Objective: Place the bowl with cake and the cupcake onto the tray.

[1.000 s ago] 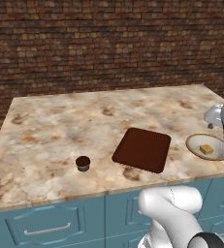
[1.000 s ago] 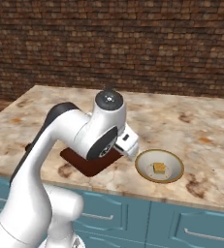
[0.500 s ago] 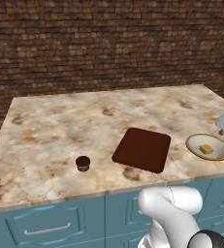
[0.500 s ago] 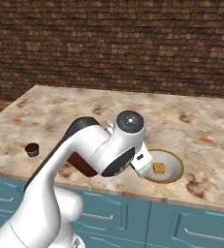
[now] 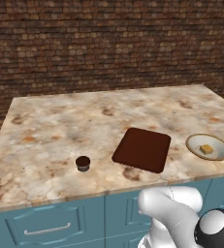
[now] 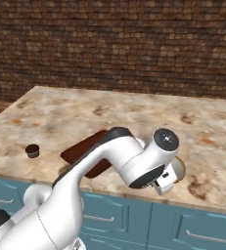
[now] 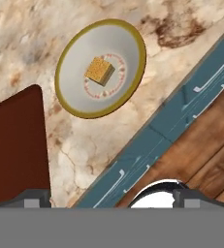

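Start at the left of the left base view. You see the cupcake [image 5: 83,163] standing upright on the marble worktop [image 5: 60,126], near the front edge and well apart from everything else. In the right base view the same cupcake [image 6: 33,151] sits at the far left, clear of the arm.

Move right and you find the tray [image 5: 142,149] lying flat on the worktop, turned slightly askew, with nothing on it. In the hand view the tray [image 7: 16,145] occupies the left side.

Continue right to the bowl with cake [image 5: 208,147]. It rests on the worktop just beside the tray, not touching it, close to the front edge. In the hand view the bowl with cake [image 7: 100,68] shows its yellow square piece near the centre. In the right base view the arm covers most of the bowl.

The gripper [image 7: 111,196] hangs above the worktop edge beside the bowl. Its fingers [image 7: 32,197] stand spread fully apart and hold nothing. Below the edge you see blue cabinet fronts [image 7: 181,106] and a wooden floor [image 7: 210,160].
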Tool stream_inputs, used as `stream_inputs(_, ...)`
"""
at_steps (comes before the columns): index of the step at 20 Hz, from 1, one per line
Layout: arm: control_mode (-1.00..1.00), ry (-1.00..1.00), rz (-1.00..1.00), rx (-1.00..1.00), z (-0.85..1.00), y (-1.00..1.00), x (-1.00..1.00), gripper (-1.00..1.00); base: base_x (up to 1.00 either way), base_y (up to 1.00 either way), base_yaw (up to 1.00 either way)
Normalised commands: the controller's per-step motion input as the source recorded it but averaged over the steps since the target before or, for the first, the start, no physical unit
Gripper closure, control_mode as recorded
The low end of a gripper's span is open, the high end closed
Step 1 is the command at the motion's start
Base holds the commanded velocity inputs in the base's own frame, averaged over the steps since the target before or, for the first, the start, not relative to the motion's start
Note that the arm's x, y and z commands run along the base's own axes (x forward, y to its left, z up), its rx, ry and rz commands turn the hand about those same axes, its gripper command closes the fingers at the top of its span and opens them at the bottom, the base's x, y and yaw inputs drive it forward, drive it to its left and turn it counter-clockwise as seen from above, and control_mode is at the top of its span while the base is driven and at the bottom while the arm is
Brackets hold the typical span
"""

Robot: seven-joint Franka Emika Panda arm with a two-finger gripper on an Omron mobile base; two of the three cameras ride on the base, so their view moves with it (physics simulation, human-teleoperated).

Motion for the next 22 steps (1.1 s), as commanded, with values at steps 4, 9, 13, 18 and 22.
stream_inputs(4,-1.0,0.06,-0.04,0.08,-0.49,-0.42,0.02,-1.0,0.0,0.0,0.0)
stream_inputs(9,-1.0,0.0,-0.02,0.08,-0.44,-0.15,0.11,-1.0,0.0,0.0,0.0)
stream_inputs(13,-1.0,-0.02,0.0,0.09,-0.24,0.0,0.39,-1.0,0.0,0.0,0.0)
stream_inputs(18,-1.0,-0.04,0.0,0.08,-0.24,-0.03,0.32,-1.0,0.0,0.0,0.0)
stream_inputs(22,-1.0,0.0,0.0,0.05,-0.31,-0.08,0.27,-1.0,0.0,0.0,0.0)
